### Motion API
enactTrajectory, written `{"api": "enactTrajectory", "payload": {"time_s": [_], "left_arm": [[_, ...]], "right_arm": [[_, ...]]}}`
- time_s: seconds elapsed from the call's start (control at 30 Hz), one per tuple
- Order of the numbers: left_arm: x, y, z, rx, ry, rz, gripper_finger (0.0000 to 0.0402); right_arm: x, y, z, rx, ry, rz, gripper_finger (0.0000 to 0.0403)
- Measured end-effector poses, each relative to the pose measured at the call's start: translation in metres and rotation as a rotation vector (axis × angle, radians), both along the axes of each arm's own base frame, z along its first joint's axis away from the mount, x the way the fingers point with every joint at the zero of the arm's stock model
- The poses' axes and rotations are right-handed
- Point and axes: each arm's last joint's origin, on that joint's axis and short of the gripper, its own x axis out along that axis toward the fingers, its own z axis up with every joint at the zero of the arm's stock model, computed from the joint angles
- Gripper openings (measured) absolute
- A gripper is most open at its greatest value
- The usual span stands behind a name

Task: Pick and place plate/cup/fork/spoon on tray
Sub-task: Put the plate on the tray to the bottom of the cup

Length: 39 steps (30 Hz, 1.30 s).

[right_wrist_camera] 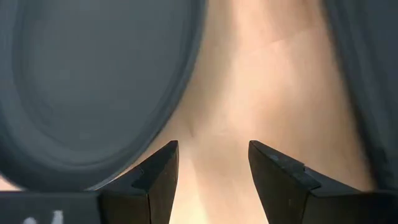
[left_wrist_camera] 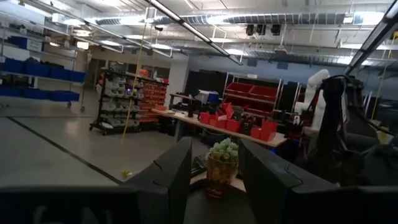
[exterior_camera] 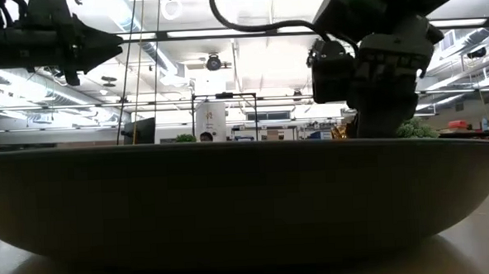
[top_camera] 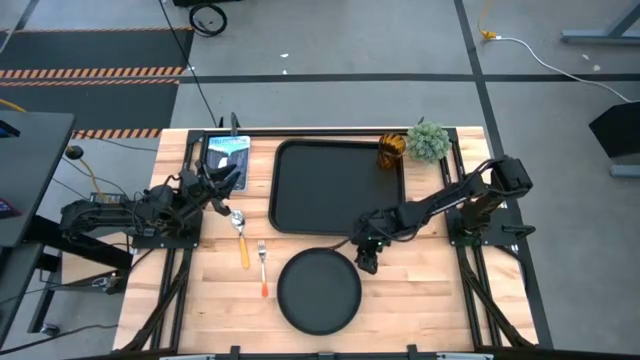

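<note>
Right pincer (top_camera: 366, 262), fingers parted and holding nothing, hangs just right of the round matte black plate (top_camera: 318, 291) on the wooden counter (top_camera: 430, 290); right arm is nearer.

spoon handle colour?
Orange. The spoon has a silver bowl and an orange handle; the high view shows it best.
</note>
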Motion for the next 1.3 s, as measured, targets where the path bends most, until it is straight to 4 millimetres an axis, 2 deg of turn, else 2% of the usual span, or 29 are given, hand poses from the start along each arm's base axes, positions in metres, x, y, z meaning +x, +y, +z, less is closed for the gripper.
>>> {"api": "enactTrajectory", "payload": {"time_s": [0.23, 0.4, 0.5, 0.9, 1.13, 1.3], "left_arm": [[0.002, -0.001, -0.002, 0.026, 0.036, -0.046, 0.0142], [0.004, -0.007, -0.002, 0.194, 0.097, -0.215, 0.0142], [0.005, -0.008, -0.002, 0.253, 0.115, -0.250, 0.0142], [0.005, -0.008, -0.005, 0.184, 0.119, -0.259, 0.0141], [0.006, -0.008, -0.007, 0.144, 0.124, -0.273, 0.0142], [0.006, -0.008, -0.007, 0.145, 0.119, -0.272, 0.0142]], "right_arm": [[-0.003, 0.014, 0.003, 0.026, 0.000, -0.053, 0.0201], [0.000, 0.021, 0.006, 0.075, -0.032, -0.098, 0.0201], [0.001, 0.022, 0.007, 0.097, -0.043, -0.107, 0.0203], [0.005, 0.023, 0.013, 0.186, -0.072, -0.203, 0.0215], [0.007, 0.021, 0.012, 0.127, -0.108, -0.330, 0.0215], [0.005, 0.031, 0.013, 0.079, -0.148, -0.367, 0.0215]]}}
